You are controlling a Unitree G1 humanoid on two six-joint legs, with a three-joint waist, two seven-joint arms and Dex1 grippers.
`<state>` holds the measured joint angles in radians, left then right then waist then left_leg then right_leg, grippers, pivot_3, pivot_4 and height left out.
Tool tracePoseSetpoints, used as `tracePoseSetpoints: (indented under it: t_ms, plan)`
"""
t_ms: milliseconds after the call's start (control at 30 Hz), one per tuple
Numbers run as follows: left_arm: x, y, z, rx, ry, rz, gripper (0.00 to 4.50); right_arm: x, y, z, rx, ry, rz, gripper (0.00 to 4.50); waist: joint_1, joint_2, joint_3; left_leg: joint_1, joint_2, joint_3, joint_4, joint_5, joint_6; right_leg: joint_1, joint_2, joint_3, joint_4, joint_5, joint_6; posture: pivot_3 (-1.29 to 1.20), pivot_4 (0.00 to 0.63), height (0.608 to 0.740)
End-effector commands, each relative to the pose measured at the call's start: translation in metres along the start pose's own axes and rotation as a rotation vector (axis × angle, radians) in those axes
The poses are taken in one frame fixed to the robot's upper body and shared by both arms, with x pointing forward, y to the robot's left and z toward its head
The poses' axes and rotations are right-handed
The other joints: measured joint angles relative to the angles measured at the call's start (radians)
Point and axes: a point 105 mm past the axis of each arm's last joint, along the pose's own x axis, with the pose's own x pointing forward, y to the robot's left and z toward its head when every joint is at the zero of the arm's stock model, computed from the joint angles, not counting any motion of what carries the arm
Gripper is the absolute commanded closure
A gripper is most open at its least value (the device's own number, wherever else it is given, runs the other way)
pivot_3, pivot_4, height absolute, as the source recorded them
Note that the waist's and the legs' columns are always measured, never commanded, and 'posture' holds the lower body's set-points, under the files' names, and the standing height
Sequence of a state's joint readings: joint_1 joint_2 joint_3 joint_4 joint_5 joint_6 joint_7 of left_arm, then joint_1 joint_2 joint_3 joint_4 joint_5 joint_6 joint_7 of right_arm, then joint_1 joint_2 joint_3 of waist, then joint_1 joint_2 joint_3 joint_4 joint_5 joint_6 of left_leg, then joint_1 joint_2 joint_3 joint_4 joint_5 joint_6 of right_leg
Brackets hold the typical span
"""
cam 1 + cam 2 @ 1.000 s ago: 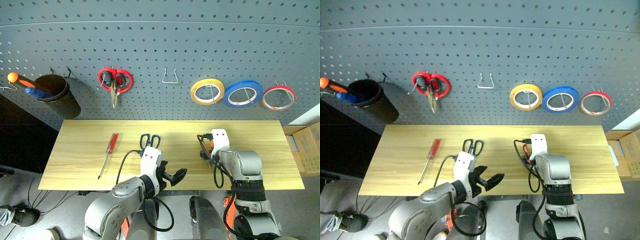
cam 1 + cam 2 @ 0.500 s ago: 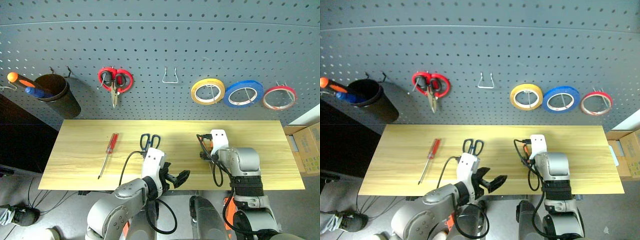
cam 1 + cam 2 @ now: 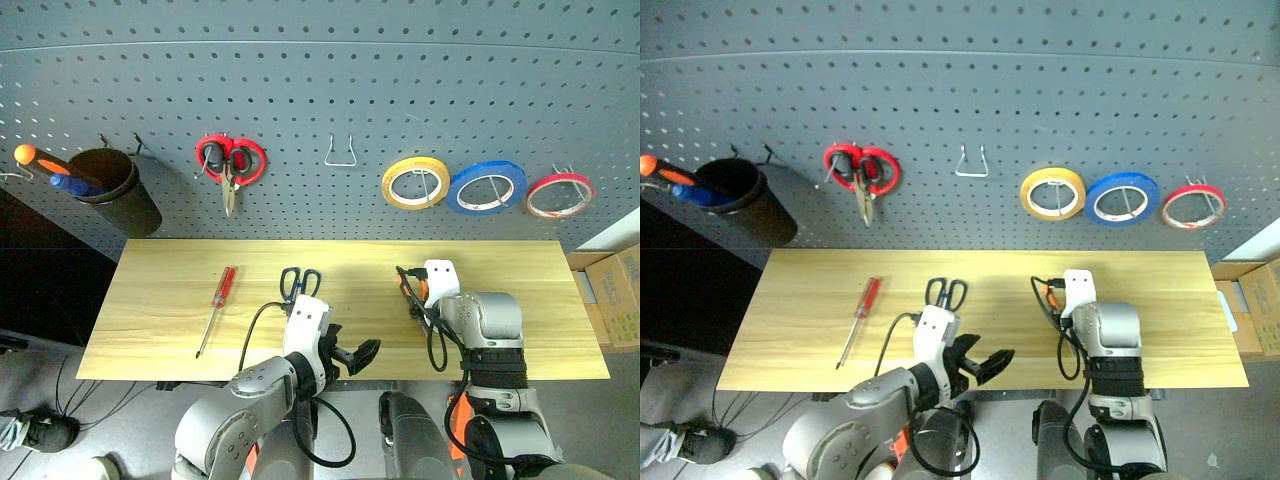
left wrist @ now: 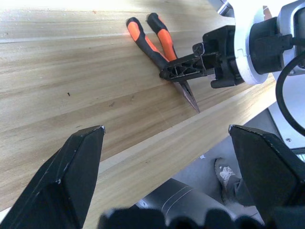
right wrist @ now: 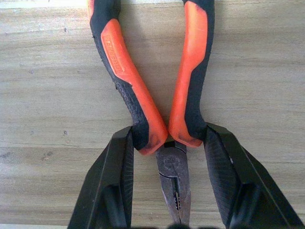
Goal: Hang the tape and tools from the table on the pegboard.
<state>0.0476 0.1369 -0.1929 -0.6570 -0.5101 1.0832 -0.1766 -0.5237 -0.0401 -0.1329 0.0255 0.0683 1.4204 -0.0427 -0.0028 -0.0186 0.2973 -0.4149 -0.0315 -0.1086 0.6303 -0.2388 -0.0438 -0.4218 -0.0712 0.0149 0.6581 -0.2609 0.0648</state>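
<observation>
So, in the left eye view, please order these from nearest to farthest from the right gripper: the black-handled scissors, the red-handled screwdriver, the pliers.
From the right gripper:
1. Pliers, between its fingers, right part of the table.
2. Black-handled scissors, middle of the table.
3. Red-handled screwdriver, left part of the table.

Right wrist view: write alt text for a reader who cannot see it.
The right gripper straddles orange-and-black pliers lying flat on the wooden table, one black finger against each handle near the pivot. The steel nose points back between the fingers; the handles spread apart away from the gripper.
</observation>
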Motion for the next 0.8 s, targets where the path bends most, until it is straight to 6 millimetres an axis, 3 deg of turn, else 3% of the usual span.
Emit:
tracePoseSetpoints:
  t_ms: [33, 300, 367, 467, 600, 800]
  plan:
    - [-0.001, -0.011, 0.005, 0.012, -0.028, -0.039, 0.0, 0.001, -0.002, 0.0, -0.024, 0.002, -0.002, 2.77, 0.0, 0.0, 0.0, 0.0, 0.0, 0.0, 0.0, 0.0, 0.0, 0.0, 0.0, 0.0, 0.0, 0.0, 0.0, 0.11, 0.334, 0.74]
    - [0.001, -0.007, 0.013, 0.02, -0.054, -0.035, 0.0, -0.019, -0.012, 0.012, -0.193, -0.134, 0.01, 2.77, 0.001, 0.0, 0.0, -0.001, -0.001, 0.0, 0.0, 0.0, 0.0, -0.001, 0.0, 0.0, -0.001, 0.0, 0.0, 0.1, 0.314, 0.74]
    - [-0.001, -0.004, 0.015, 0.022, -0.065, -0.027, 0.0, -0.031, -0.017, 0.014, -0.261, -0.202, 0.018, 2.77, 0.001, 0.0, 0.0, -0.002, -0.001, 0.0, 0.0, 0.0, 0.0, 0.0, 0.0, 0.0, -0.001, 0.0, 0.0, 0.1, 0.308, 0.74]
    - [-0.009, 0.001, 0.026, 0.02, -0.136, -0.012, 0.0, -0.062, 0.002, 0.013, -0.334, -0.353, 0.158, 2.77, 0.005, 0.001, 0.0, -0.002, 0.0, 0.0, 0.0, 0.0, -0.001, -0.001, 0.0, 0.0, -0.001, 0.0, 0.0, 0.09, 0.278, 0.74]
    - [-0.021, 0.005, 0.034, 0.045, -0.182, 0.0, 0.0, -0.083, 0.022, 0.012, -0.361, -0.452, 0.271, 2.77, 0.0, 0.001, -0.001, -0.002, 0.001, 0.0, 0.0, 0.002, -0.004, -0.001, 0.0, -0.001, -0.001, -0.001, 0.001, 0.09, 0.257, 0.74]
    - [-0.052, -0.001, 0.065, 0.038, -0.365, 0.003, 0.0, -0.113, 0.054, 0.033, -0.322, -0.64, 0.41, 2.77, 0.005, 0.0, -0.003, -0.002, 0.001, -0.003, 0.0, 0.004, -0.008, -0.001, 0.0, -0.002, -0.001, -0.001, 0.001, 0.1, 0.229, 0.74]
